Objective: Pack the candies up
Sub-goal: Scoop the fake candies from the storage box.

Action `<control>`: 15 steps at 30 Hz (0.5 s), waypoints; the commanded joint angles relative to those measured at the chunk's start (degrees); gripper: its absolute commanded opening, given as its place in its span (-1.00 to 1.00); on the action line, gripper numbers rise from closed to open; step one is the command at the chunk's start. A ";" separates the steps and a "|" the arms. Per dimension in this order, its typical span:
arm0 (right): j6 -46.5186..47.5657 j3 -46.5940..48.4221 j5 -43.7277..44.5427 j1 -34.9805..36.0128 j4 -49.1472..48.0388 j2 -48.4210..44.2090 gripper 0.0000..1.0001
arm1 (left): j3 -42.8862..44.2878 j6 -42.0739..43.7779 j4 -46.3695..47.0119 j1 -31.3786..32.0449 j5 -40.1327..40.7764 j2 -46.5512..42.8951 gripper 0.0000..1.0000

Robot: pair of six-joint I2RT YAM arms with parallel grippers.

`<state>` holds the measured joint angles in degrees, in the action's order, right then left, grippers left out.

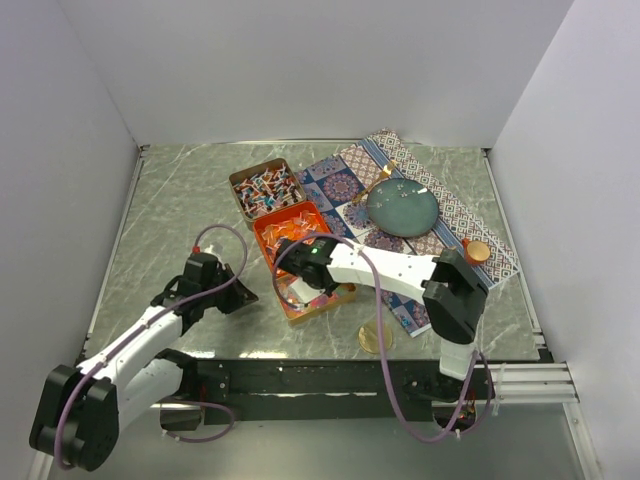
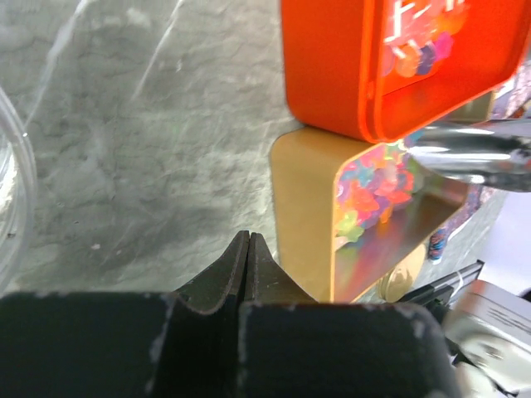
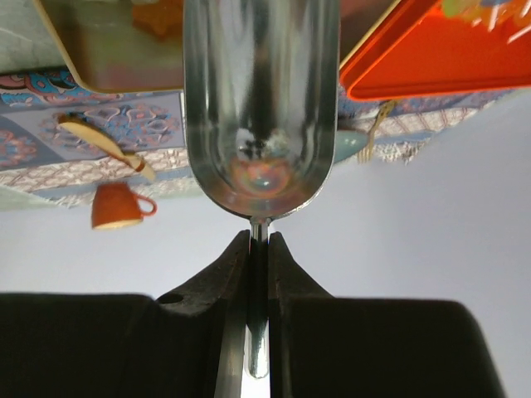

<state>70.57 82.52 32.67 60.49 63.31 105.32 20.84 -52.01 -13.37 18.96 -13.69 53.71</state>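
Multicoloured jelly candies (image 2: pixel 375 184) lie in a gold tin (image 2: pixel 304 217), the nearest tin (image 1: pixel 318 300) in the top view. Orange-red candies (image 1: pixel 290 224) fill an orange tin (image 2: pixel 328 66) behind it. Small wrapped candies (image 1: pixel 266 189) fill the far tin. My right gripper (image 1: pixel 300 262) hovers over the gold tin, shut (image 3: pixel 259 240) on the thin handle of a metal scoop (image 3: pixel 261 108); the scoop's bowl (image 2: pixel 473 153) sits over the jellies. My left gripper (image 1: pixel 240 295) is shut and empty (image 2: pixel 249 237), low over the table just left of the gold tin.
A round gold lid (image 1: pixel 375 338) lies near the front edge. A patterned mat (image 1: pixel 455 215) at the back right carries a teal plate (image 1: pixel 401 208) and a small orange cup (image 1: pixel 477 250). A clear curved rim (image 2: pixel 18 166) shows at the left edge of the left wrist view.
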 commanded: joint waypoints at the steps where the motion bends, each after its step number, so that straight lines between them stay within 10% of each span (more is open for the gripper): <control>1: -8.48 4.03 -2.95 2.08 3.92 4.61 -1.00 | -0.27 -0.90 3.26 0.11 -1.16 -2.30 -0.98; 15: -13.26 0.19 -11.65 3.94 -0.73 2.53 -1.00 | -1.50 -2.04 5.37 0.02 -4.32 1.56 -0.99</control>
<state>58.17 86.54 32.86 63.42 65.98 109.14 20.62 -52.66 -10.17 18.96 -15.73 53.34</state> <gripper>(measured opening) 0.154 0.017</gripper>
